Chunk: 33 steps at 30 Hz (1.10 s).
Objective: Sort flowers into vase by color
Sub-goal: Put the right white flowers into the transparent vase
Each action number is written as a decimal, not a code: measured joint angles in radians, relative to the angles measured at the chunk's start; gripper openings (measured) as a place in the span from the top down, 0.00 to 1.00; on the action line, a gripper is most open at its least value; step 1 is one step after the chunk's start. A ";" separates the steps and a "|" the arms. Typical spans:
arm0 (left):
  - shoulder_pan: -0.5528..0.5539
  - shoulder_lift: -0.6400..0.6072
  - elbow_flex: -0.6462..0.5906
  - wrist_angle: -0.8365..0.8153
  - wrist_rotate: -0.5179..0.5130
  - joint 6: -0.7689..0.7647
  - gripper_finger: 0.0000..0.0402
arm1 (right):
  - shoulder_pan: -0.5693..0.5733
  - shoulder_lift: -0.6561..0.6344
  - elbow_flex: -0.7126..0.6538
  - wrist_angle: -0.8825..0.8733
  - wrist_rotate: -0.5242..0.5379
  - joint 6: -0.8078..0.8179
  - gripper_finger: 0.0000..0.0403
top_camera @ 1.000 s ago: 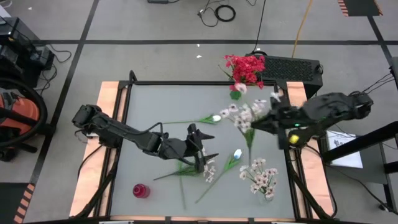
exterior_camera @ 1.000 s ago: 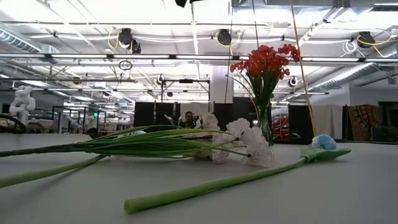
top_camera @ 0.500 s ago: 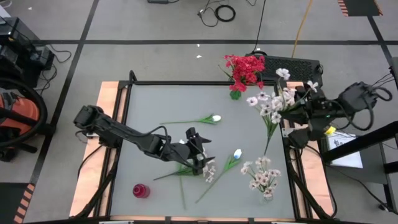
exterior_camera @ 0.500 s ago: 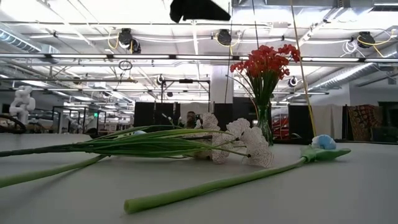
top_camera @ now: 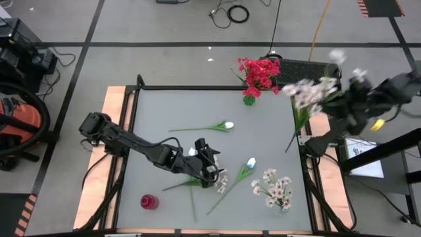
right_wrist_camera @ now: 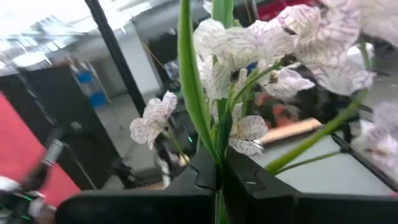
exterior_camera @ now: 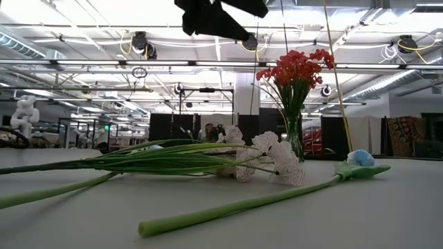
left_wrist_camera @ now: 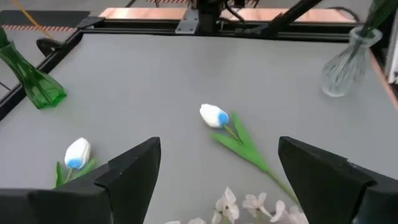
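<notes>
The right tool [right_wrist_camera: 217, 180] is lifted above the right edge of the grey surface [top_camera: 197, 105], its dark fingers [right_wrist_camera: 205, 168] clamped on the green stem of a pale pink-white blossom spray [top_camera: 309, 92]. The left tool [left_wrist_camera: 217, 180] hangs low with its fingers spread wide and empty; just ahead of it lie two white tulip-like buds [left_wrist_camera: 214, 116] and small white blossoms [left_wrist_camera: 249, 205]. Farther ahead stand a green glass vase [left_wrist_camera: 34, 84] and a clear glass vase [left_wrist_camera: 342, 68].

Bright, even light falls from the ceiling lamps [exterior_camera: 249, 41], which glare white in the low view, shadows on the grey bench [top_camera: 197, 108] are soft, and the raised pale spray [top_camera: 312, 92] is blurred by motion.
</notes>
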<state>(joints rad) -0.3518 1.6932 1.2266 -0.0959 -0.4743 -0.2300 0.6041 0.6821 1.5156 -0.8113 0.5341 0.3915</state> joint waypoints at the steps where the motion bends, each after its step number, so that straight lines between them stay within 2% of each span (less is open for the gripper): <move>1: -0.004 0.000 0.000 0.000 0.000 -0.002 0.18 | 0.000 -0.008 0.016 0.001 -0.029 0.009 1.00; 9: -0.030 0.002 0.000 -0.031 -0.005 -0.039 0.18 | 0.000 0.000 0.034 0.014 -0.317 0.088 1.00; 13: -0.042 0.019 0.000 -0.029 -0.007 -0.054 0.18 | 0.000 0.046 0.025 -0.055 -0.356 0.077 1.00; 18: -0.054 0.057 0.000 -0.031 -0.012 -0.094 0.18 | 0.000 0.123 -0.016 -0.068 -0.347 0.084 1.00; 22: -0.063 0.082 0.000 -0.030 -0.013 -0.106 0.18 | 0.032 0.170 -0.049 -0.066 -0.281 0.108 1.00; 25: -0.064 0.097 0.000 -0.030 -0.013 -0.114 0.18 | 0.102 0.206 -0.053 -0.053 -0.200 0.130 1.00; 30: -0.063 0.096 0.000 -0.031 -0.025 -0.150 0.18 | 0.270 0.270 -0.053 -0.010 0.068 0.212 1.00; 33: -0.063 0.096 0.000 -0.028 -0.036 -0.158 0.18 | 0.373 0.314 -0.053 -0.040 0.181 0.330 1.00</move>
<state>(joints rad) -0.4149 1.7889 1.2266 -0.1239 -0.5104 -0.3882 0.9770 0.9961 1.4624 -0.8514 0.7148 0.7215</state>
